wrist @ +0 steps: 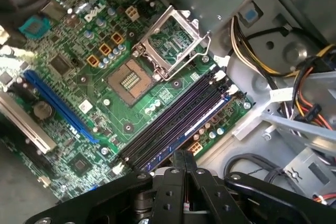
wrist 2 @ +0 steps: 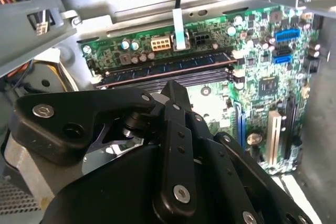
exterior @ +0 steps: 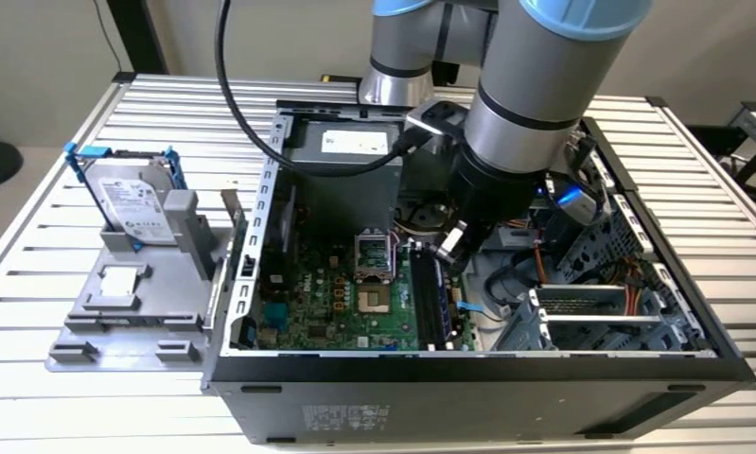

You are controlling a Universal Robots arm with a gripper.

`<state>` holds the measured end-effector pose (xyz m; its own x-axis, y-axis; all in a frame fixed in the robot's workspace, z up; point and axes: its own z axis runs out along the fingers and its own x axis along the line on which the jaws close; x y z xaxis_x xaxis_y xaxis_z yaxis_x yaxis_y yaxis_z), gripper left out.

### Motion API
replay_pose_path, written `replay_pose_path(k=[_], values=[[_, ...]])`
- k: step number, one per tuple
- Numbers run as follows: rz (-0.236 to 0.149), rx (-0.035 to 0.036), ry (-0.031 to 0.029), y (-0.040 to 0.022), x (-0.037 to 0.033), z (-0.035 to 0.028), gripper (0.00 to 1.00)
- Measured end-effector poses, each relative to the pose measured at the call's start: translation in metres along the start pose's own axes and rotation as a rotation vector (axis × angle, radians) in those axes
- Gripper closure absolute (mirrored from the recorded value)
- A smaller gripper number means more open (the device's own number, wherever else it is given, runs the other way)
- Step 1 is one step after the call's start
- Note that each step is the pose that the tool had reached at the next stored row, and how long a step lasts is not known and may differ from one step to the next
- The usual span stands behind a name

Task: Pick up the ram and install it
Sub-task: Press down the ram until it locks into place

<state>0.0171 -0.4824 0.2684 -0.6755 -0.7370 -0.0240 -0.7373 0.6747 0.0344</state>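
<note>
I have the arm (exterior: 529,104) reaching down into the open computer case (exterior: 479,369), which lies on its side on the slatted metal counter (exterior: 49,236). The gripper (exterior: 451,248) hangs just above the memory slots (exterior: 430,298) along the edge of the green motherboard (exterior: 340,303).

In the second wrist view the ram (wrist 2: 168,68) sits lengthwise in one of the slots, its dark board and chips lined up with the slot, a white latch (wrist 2: 96,78) at one end. In the first wrist view the same stick (wrist: 199,124) shows as a pale-edged strip in the slot nearest the board's edge, beside the empty black slots (wrist: 168,124). Whether it is fully seated I cannot tell.

The jaws look drawn close together with nothing between them, the black linkage (wrist 2: 173,145) folded toward the middle, and they are clear of the stick.

Beside the case, on the exterior view's left, a hard drive (exterior: 131,199) in a blue frame stands on a grey holder (exterior: 125,322).
</note>
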Motion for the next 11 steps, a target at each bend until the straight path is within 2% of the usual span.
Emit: replay_pose_path(k=[4,11], values=[[-0.059,0.0016,-0.0092,0.0,-0.0001,0.0,1.0],[-0.185,-0.0017,-0.0059,0.0,0.0,0.0,1.0]])
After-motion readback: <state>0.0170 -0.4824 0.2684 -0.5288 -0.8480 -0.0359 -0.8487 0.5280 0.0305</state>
